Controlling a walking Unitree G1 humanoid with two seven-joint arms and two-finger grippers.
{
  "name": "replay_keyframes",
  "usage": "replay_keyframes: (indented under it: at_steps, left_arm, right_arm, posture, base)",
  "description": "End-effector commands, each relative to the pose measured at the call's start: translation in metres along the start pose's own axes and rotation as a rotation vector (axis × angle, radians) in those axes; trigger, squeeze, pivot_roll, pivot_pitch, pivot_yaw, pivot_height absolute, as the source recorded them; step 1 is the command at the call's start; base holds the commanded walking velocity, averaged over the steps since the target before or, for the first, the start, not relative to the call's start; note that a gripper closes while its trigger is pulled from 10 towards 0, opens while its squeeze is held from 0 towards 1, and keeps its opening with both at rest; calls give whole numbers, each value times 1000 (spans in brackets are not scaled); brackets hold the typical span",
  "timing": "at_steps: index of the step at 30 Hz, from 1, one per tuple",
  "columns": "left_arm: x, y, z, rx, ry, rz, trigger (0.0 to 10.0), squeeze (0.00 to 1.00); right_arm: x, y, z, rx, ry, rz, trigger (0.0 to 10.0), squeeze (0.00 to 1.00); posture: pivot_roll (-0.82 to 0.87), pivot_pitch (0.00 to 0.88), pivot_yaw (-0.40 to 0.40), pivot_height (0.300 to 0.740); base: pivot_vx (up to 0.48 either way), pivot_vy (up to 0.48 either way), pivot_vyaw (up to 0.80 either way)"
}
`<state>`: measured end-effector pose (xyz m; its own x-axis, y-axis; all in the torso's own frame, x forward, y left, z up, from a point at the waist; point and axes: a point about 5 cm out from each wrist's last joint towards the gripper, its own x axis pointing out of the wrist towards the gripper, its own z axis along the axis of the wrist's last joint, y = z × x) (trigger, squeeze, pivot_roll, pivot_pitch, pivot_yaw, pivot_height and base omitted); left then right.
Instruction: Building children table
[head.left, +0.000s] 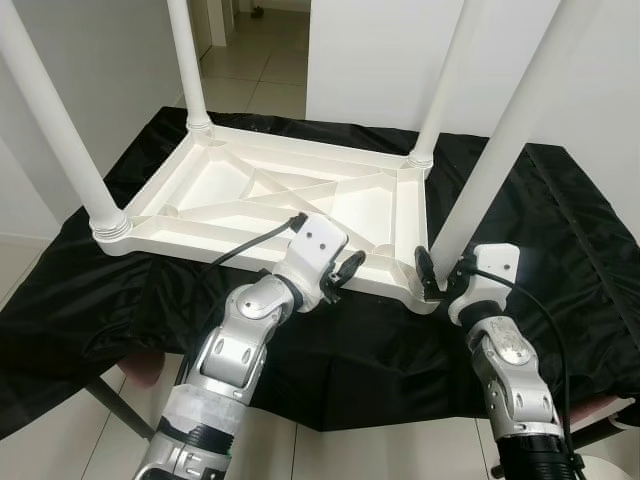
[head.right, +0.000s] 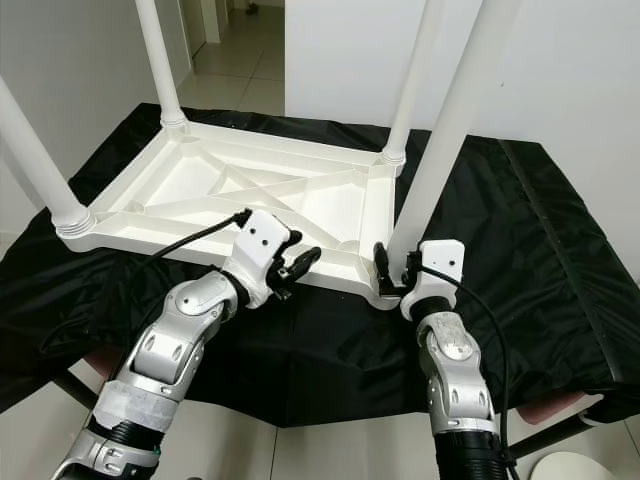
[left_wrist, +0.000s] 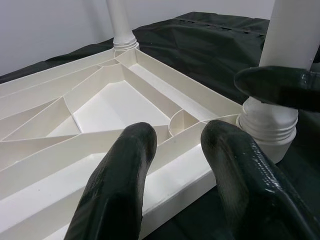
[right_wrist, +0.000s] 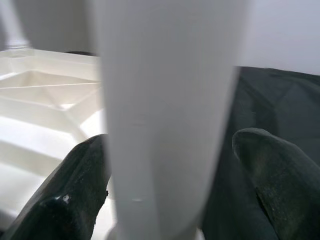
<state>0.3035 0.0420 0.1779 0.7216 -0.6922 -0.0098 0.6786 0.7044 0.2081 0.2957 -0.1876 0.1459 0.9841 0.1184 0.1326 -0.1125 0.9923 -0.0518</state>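
From the head camera I see the white plastic tabletop (head.left: 280, 195) lying upside down on a bench (head.left: 560, 230) draped in black cloth, its ribbed underside facing up. Four white legs rise from the corner sockets — the far left leg (head.left: 188, 65), the far right leg (head.left: 445, 85), the near left leg (head.left: 55, 125) and the near right leg (head.left: 500, 150), which leans slightly away from upright.

My right claw (head.left: 445, 275) sits at the base of that near right leg, just above its socket collar. In the right wrist view the leg (right_wrist: 165, 115) stands between the two black fingers (right_wrist: 280, 175), one on each side. The left finger looks pressed against it, but there seems to be a thin gap on the other side, so I cannot tell for certain that the grip is fully closed on it.

My left claw (head.left: 345, 275) hovers at the tabletop's near edge, just left of that same corner. Its fingers (left_wrist: 120, 185) are spread apart and hold nothing — the wrist camera looks between them across the ribs (left_wrist: 100, 105) toward the far leg.
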Motion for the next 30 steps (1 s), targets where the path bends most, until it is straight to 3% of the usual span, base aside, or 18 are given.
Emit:
replay_keyframes:
  at_steps: [1,22,30]
  left_arm:
    - [1,5,2,6,-6,107,10000,0]
    - [-1,10,7,36,-12,86,10000,0]
    - [-8,11,7,32,0,88,10000,0]
  right_arm:
    - [1,-2,-1,-3,5,13,10000,0]
    - [-6,2,3,-5,-20,47,10000,0]
    - [-9,13,5,-3,-21,92,10000,0]
  posture:
    - [-1,13,-41,740]
    - [-23,96,11,740]
    - [-14,148,23,740]
  base:
    - [0,0,0]
    - [0,0,0]
    - [0,0,0]
